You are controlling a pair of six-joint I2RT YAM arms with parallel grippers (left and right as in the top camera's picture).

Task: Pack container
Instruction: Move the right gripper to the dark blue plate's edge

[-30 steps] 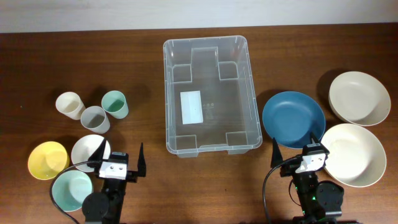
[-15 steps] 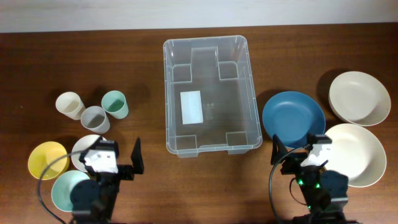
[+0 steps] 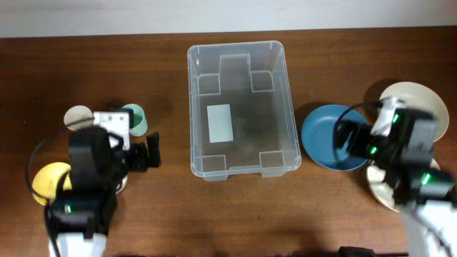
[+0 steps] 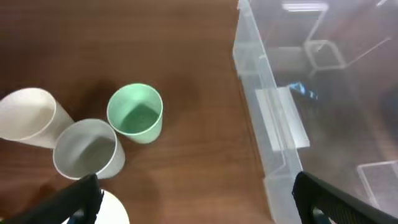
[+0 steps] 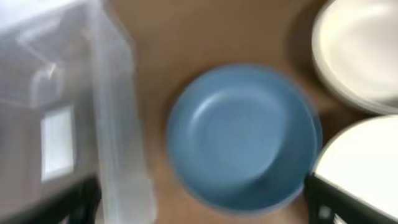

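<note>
The container [image 3: 243,118] sits mid-bench [image 3: 164,214], toward the far edge. Your left end effector [image 4: 198,200] hangs released, fingers spread wide, between the container and 3 cups: green cup [image 4: 135,113], grey cup [image 4: 87,155], cream cup [image 4: 28,117]. Your right end effector [image 5: 202,205] is also released, over the blue plate [image 5: 242,137] just right of the container.

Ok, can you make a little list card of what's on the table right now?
Bin: clear, empty
Cups: green cup, grey cup, white cup, left of bin
Left tool: open, near the cups
Right tool: open, over the blue plate
White dishes: two, right of blue plate
</note>
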